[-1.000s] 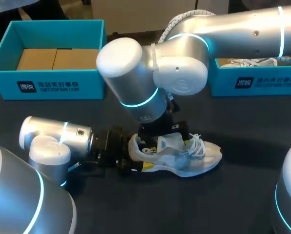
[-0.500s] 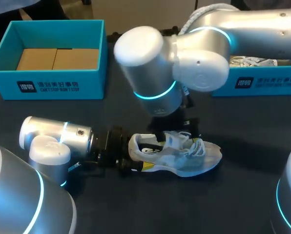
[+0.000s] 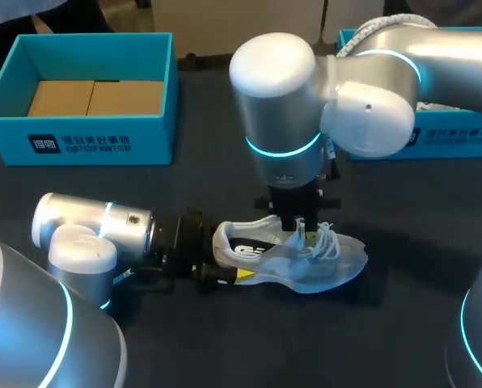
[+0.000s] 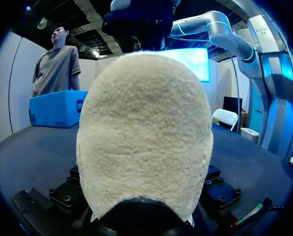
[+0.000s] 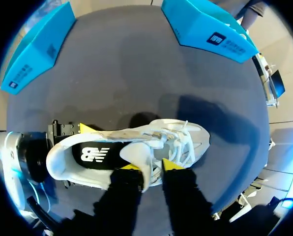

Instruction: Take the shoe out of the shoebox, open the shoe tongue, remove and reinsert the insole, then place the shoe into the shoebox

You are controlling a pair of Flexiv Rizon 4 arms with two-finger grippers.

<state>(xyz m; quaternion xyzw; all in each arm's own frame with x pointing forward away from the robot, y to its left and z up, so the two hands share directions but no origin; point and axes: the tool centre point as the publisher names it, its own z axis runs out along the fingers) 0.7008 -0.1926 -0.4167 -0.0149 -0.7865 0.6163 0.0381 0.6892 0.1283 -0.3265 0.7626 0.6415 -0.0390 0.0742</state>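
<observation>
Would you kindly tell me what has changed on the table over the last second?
The right claw swung from above the heel of the white mesh sneaker towards its toe, and now straddles the raised tongue, closing. The sneaker did not move, and the left claw kept its grip on the heel.

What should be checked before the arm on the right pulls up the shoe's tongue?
1. Shoe out of the box and upright on the table: ok.
2. Left gripper clamped on the heel to steady the shoe: ok.
3. Right gripper lined up at the tongue: ok.
4. Right gripper's pinch on the tongue firm: cannot tell.
5. Laces loose enough for the tongue to lift: cannot tell.
6. Insole lying inside the shoe: ok.
</observation>
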